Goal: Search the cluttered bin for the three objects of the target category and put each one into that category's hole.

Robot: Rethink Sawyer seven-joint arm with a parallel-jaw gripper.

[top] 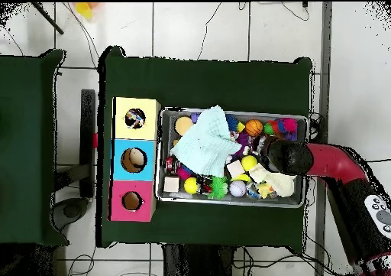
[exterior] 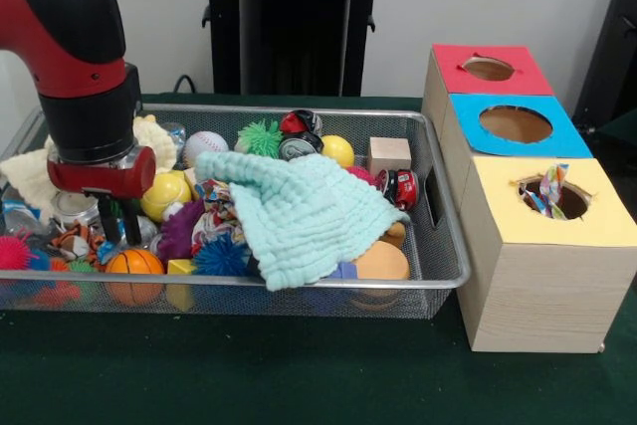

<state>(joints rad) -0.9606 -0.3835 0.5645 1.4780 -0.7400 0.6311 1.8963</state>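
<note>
Front view: gripper (exterior: 118, 222) down in wire bin (exterior: 438, 208), left end, above orange ball (exterior: 133, 263); fingers slightly open. Mint cloth (exterior: 299, 216) covers centre.
Overhead view: yellow-topped hole (top: 136, 118) holds a colourful item.

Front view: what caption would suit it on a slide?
Red arm's pincer lowered among toys in a wire bin, beside three colour-topped boxes.

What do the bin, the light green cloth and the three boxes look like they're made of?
Bin: metal wire mesh, shiny, see-through sides. Cloth: soft fabric with a crinkled, waffle-like weave, draping over the toys. Boxes: pale wood by the visible grain, possibly laminate, with matte coloured tops.
</note>
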